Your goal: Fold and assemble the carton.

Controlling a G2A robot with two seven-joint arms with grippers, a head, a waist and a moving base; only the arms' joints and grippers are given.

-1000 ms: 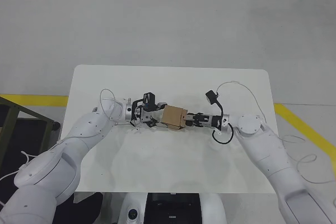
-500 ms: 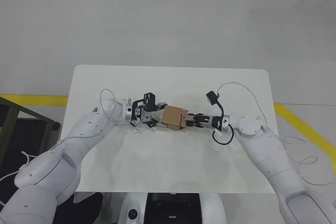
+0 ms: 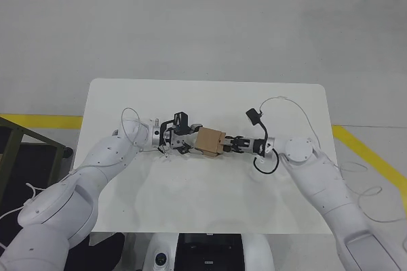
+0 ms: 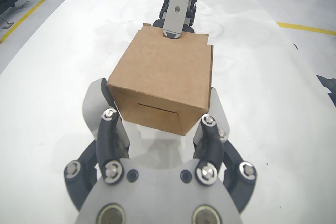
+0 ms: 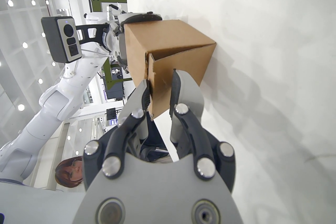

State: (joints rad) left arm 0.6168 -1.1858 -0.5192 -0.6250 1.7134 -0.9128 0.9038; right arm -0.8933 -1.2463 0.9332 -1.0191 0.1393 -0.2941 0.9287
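— Where is the brown cardboard carton (image 3: 210,141)?

— Held above the white worktop (image 3: 156,196), near its middle, with one arm at each end. The end facing the left arm gapes open.

— And the left tool (image 4: 158,89)?

— Spread wide, one finger against each side wall of the carton at that open end. The pads appear to press the walls, so the carton is gripped across its width, likely to brace it square and stop it sliding while the opposite end is worked.

— What does the right tool (image 5: 160,83) hold?

— It is closed to a narrow gap at the carton's opposite end, with the top wall's edge between its fingers. One finger lies on the wall's outer face and the other sits under the edge. It seems to nip that edge; how firmly cannot be told.

— Why there?

— A thin dark seam shows along the end panel there, which suggests the panel is not fully home. Pinching wall and panel together would seat it.

— How far along is the task?

— The carton already has its box shape, but the end beside the left tool is unclosed, so folding is left to do there.

— Any risk?

— The cardboard looks thin; too hard a squeeze at either end could buckle a wall.
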